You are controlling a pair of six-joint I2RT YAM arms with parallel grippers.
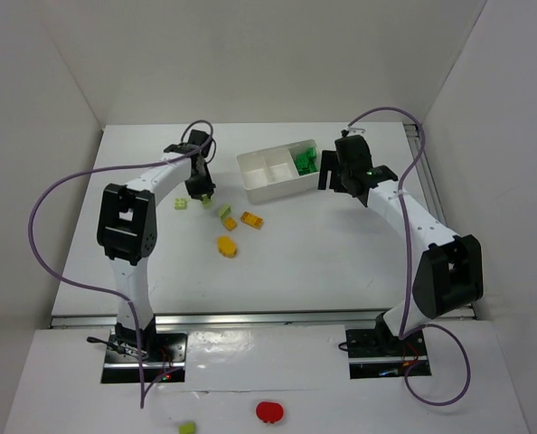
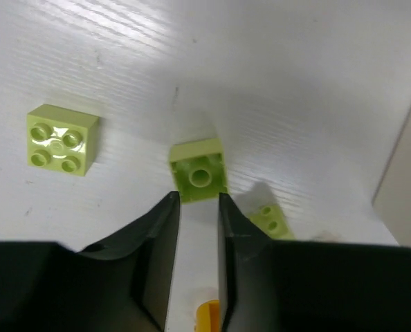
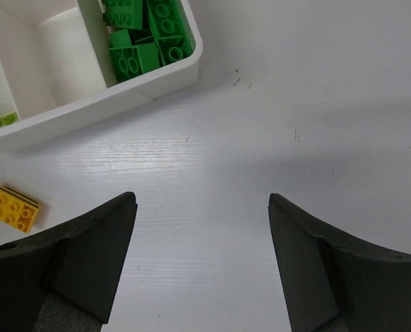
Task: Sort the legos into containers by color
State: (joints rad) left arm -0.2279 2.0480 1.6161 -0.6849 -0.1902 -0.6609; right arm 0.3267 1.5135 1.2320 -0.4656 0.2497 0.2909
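In the left wrist view a lime brick [image 2: 198, 171] lies tipped with its hollow underside showing, and my left gripper [image 2: 199, 197] is part open at its near edge. From above, that gripper [image 1: 202, 193] points down left of the white tray [image 1: 270, 188]. Another lime brick [image 2: 61, 140] lies to the left, a third [image 2: 271, 221] to the right behind a finger. A yellow brick [image 1: 228, 222], an orange brick [image 1: 250, 219] and a rounded orange piece [image 1: 226, 245] lie nearby. Green bricks [image 3: 147, 34] fill the tray's right compartment. My right gripper [image 3: 202, 200] hangs open over bare table beside the tray.
A lime piece [image 3: 1, 121] shows in the tray's left compartment. On the near ledge, off the table, lie a red round object [image 1: 269, 411] and a lime brick [image 1: 187, 427]. White walls close in the table on three sides.
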